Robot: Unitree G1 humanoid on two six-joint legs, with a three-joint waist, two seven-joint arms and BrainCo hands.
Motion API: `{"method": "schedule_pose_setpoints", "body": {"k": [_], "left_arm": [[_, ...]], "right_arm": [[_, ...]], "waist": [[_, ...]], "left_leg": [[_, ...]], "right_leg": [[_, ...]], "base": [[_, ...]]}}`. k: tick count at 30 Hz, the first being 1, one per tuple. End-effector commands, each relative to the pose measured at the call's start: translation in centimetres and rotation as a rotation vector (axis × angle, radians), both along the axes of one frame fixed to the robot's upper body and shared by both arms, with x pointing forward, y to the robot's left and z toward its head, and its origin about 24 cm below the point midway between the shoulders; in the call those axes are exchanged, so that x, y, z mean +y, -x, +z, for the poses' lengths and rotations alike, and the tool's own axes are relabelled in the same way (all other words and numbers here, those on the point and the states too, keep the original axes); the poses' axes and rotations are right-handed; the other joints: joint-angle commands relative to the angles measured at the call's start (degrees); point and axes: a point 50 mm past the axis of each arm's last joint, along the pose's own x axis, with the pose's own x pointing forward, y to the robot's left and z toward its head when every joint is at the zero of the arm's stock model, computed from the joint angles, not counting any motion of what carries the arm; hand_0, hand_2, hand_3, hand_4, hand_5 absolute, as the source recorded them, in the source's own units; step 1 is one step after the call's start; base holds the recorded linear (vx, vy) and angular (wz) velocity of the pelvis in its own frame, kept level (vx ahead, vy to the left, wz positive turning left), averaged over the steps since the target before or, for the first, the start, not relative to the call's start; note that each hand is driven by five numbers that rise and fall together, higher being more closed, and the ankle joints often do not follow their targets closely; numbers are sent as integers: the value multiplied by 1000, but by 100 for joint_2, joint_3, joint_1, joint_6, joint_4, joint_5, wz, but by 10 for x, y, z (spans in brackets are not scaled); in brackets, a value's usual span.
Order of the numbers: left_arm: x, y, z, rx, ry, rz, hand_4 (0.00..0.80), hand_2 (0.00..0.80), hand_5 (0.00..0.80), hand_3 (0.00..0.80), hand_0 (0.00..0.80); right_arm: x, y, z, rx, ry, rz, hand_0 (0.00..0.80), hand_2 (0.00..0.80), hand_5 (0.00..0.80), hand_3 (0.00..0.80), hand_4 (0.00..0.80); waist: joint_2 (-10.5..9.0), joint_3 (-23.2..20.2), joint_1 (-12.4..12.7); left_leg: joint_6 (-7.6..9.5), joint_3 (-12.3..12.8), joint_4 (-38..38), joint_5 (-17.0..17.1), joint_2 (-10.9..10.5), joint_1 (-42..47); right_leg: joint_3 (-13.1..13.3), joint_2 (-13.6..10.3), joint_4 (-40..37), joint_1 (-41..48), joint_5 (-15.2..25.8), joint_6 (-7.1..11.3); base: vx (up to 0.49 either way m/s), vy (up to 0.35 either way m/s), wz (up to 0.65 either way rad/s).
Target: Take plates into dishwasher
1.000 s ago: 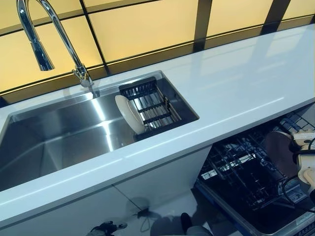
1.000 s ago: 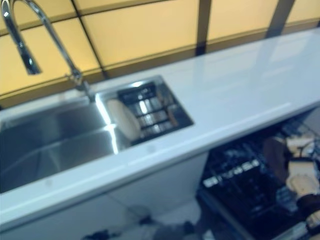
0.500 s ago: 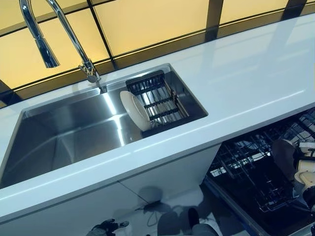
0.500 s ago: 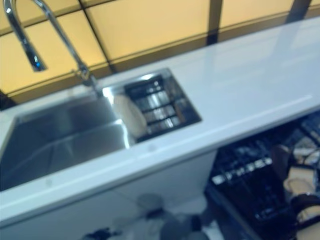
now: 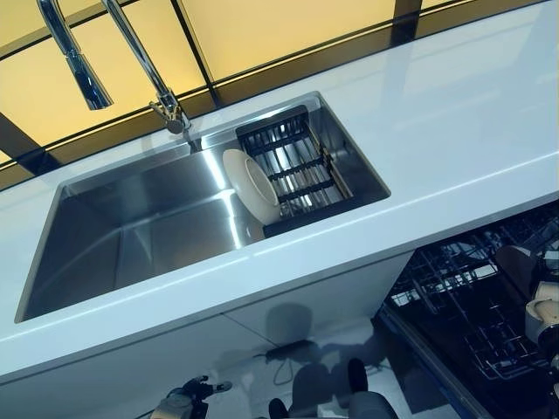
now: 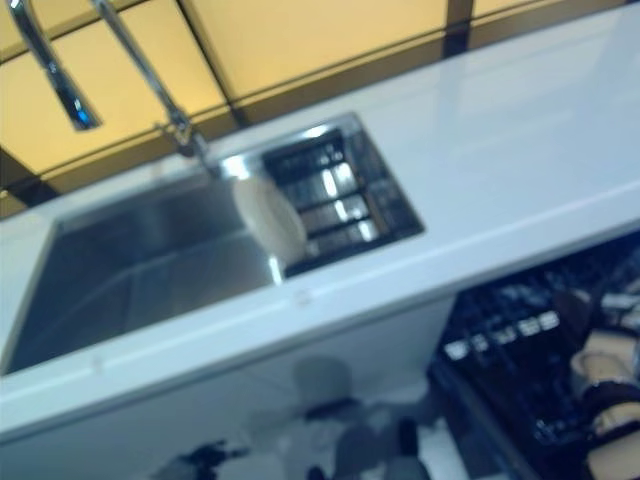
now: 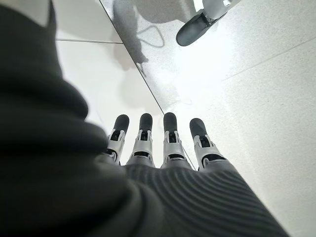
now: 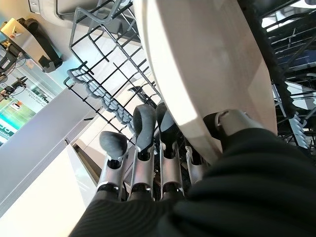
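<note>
One cream plate (image 5: 251, 183) stands on edge in a black drying rack (image 5: 297, 161) at the right end of the steel sink (image 5: 131, 236). A second plate (image 8: 207, 64) sits in my right hand (image 8: 148, 163), pinched between the thumb (image 8: 232, 121) and the fingers. In the eye views that hand (image 5: 543, 310) shows at the far right edge, with its plate (image 5: 511, 264) low over the open dishwasher's lower rack (image 5: 463, 305). My left hand (image 7: 170, 148) hangs by the floor, fingers straight and holding nothing; it also shows at the bottom edge (image 5: 188, 401).
A white counter (image 5: 454, 113) runs above the dishwasher and around the sink. A tall chrome faucet (image 5: 131, 52) rises behind the sink. Wire tines of the dishwasher rack (image 8: 103, 74) surround the held plate. White cabinet fronts (image 5: 288, 305) stand below the counter.
The whole picture has slid, so the camera has moved: sink and counter now sit further right. My right hand still holds its plate over the dishwasher rack.
</note>
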Motion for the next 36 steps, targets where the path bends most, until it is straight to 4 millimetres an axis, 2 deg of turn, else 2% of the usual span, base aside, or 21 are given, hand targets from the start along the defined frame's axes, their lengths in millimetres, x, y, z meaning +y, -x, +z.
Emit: {"method": "schedule_pose_setpoints", "body": {"k": [1, 6, 7, 8, 9, 17, 24, 29, 36], "left_arm": [[19, -14, 9, -24, -50, -35, 0, 0, 0, 0, 0], [20, -12, 9, -17, -49, -41, 0, 0, 0, 0, 0], [20, -12, 9, -16, -50, -42, 0, 0, 0, 0, 0], [21, -12, 9, -15, -51, -41, 0, 0, 0, 0, 0], [21, -11, 9, -15, -51, -41, 0, 0, 0, 0, 0], [29, -5, 9, 2, -76, -45, 0, 0, 0, 0, 0], [31, -2, 9, 4, -81, -44, 0, 0, 0, 0, 0], [32, -3, 9, 5, -84, -34, 0, 0, 0, 0, 0], [38, -2, 10, 21, -111, -9, 0, 0, 0, 0, 0]], "right_arm": [[15, -12, -12, 11, -49, -1, 800, 800, 800, 800, 800], [16, -9, -17, 7, -69, -1, 800, 800, 800, 800, 800], [16, -8, -18, 7, -71, -1, 609, 609, 609, 609, 609], [16, -8, -19, 4, -71, -3, 201, 201, 201, 201, 201], [16, -7, -19, 3, -73, -4, 0, 0, 0, 0, 0], [8, 6, -23, -24, -88, -47, 0, 0, 0, 0, 0], [-1, 13, -12, -65, -65, -75, 0, 0, 0, 0, 0], [-9, 17, -1, -110, -49, -89, 0, 0, 0, 0, 0], [-26, 19, 36, -203, 1, -131, 0, 0, 0, 0, 0]], "waist": [[-413, 36, 49], [-498, -19, 64], [-516, -26, 64], [-537, -30, 62], [-542, -30, 63], [-754, -119, 32], [-978, -219, -37], [-1124, -318, -91], [-1287, -402, -200]], "left_leg": [[128, -162, -6, -135, -277, 196], [138, -179, -6, -144, -251, 227], [138, -180, -6, -144, -246, 232], [138, -180, -6, -145, -239, 237], [138, -179, -6, -146, -238, 239], [155, -157, -6, -179, -179, 305], [188, -112, -6, -215, -160, 383], [223, -79, -6, -244, -144, 454], [264, -27, -6, -269, -140, 527]], "right_leg": [[23, -204, 20, 69, -136, 568], [55, -162, 20, 112, -147, 560], [60, -154, 20, 122, -149, 560], [68, -146, 20, 130, -151, 560], [69, -144, 20, 132, -151, 560], [137, -75, 20, 171, -134, 564], [280, -7, 20, 208, -97, 571], [389, 29, 20, 229, -62, 582], [573, 98, 20, 253, -19, 581]], "base": [[0, 0, 0], [0, 0, 0], [0, 0, 0], [0, 0, 0], [0, 0, 0], [5, 9, 0], [28, 60, -3], [48, 49, -8], [32, 41, -8]]}}
